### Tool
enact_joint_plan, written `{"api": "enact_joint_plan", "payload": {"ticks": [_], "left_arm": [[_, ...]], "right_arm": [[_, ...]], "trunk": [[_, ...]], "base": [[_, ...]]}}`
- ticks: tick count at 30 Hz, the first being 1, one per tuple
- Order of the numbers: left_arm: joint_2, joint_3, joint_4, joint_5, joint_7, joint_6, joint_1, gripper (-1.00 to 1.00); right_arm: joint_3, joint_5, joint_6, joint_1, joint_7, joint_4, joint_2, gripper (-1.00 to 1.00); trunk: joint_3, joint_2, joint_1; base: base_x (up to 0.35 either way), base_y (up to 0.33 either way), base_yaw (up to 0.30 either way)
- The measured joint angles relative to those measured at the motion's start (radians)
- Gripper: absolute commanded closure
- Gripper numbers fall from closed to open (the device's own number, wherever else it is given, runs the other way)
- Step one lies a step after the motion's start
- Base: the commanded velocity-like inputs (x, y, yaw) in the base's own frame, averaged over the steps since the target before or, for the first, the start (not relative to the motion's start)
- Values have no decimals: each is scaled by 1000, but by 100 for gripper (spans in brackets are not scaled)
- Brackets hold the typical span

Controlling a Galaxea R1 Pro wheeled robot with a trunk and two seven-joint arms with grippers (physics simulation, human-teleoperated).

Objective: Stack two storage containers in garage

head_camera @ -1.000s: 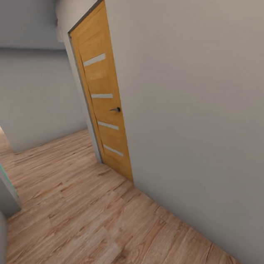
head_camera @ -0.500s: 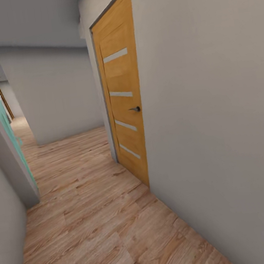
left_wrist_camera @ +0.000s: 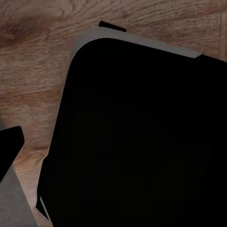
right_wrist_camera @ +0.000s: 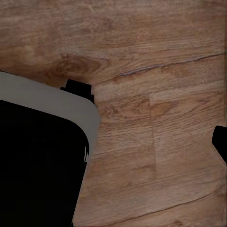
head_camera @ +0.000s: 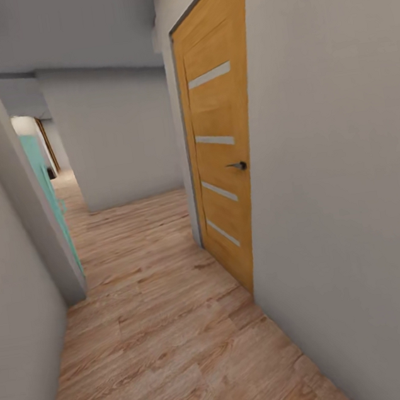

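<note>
A narrow hallway is being shown from the head camera, its light wood-plank floor (head_camera: pixel 161 332) running ahead between pale grey walls. A honey-brown wooden door (head_camera: pixel 222 139) with four pale horizontal strips and a dark lever handle (head_camera: pixel 238 165) is being seen shut in the wall on the right (head_camera: pixel 351 191). On the left, a grey wall corner (head_camera: pixel 32 204) is jutting into the passage, with a teal panel (head_camera: pixel 45 183) just behind it. Straight ahead, a further grey wall (head_camera: pixel 118 135) is closing off the view, the passage bending left past it. In both wrist views a large black, grey-edged body (left_wrist_camera: pixel 142 137) is being seen above the planks. The jaws' state cannot be told, and the orange-red containers' whereabouts cannot be told.
</note>
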Motion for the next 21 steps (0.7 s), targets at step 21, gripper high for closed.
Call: {"api": "enact_joint_plan", "payload": {"ticks": [21], "left_arm": [[-1, 0, 0, 2, 4, 4, 0, -100]], "right_arm": [[0, 0, 2, 0, 0, 0, 0, -100]], "trunk": [[0, 0, 0]], "base": [[321, 0, 270]]}}
